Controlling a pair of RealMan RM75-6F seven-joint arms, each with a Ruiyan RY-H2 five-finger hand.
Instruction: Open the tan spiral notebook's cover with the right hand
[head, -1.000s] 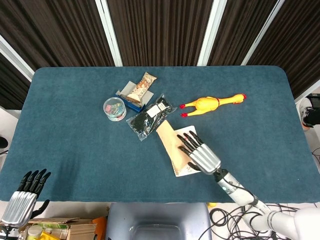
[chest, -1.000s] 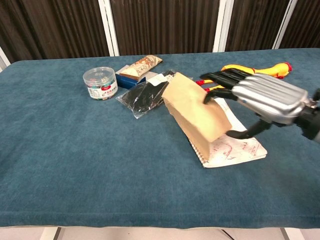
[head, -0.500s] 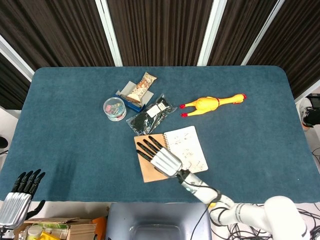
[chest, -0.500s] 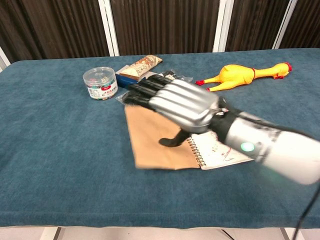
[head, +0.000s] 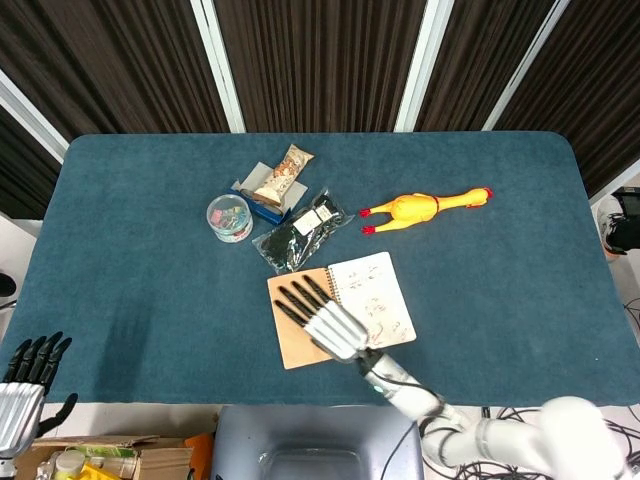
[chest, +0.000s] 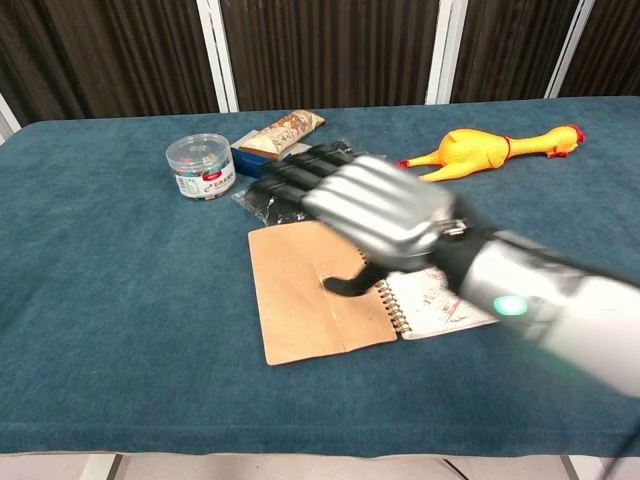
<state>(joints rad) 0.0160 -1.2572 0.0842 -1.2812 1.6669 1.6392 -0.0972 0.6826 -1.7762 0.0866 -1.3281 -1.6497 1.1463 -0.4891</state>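
Note:
The tan spiral notebook lies open on the blue table. Its tan cover (head: 292, 338) (chest: 305, 305) is folded flat to the left of the spiral. The white written page (head: 376, 298) (chest: 448, 302) faces up on the right. My right hand (head: 322, 318) (chest: 368, 205) hovers over the cover with its fingers stretched out towards the far left and nothing in it. Its thumb (chest: 345, 285) points down close to the cover near the spiral; I cannot tell whether it touches. My left hand (head: 27, 378) shows only in the head view, at the bottom left off the table, fingers apart and empty.
A black packet (head: 300, 232) (chest: 275, 200) lies just beyond the notebook, under the right hand's fingertips in the chest view. Further back are a clear round jar (head: 229, 217) (chest: 200, 165), a snack bar (head: 281, 173) on a blue box, and a yellow rubber chicken (head: 425, 207) (chest: 490, 150).
The cover went from lifted and tilted to lying flat, open to the left. My right hand swept left over it. The left hand shifted slightly at the frame's corner.

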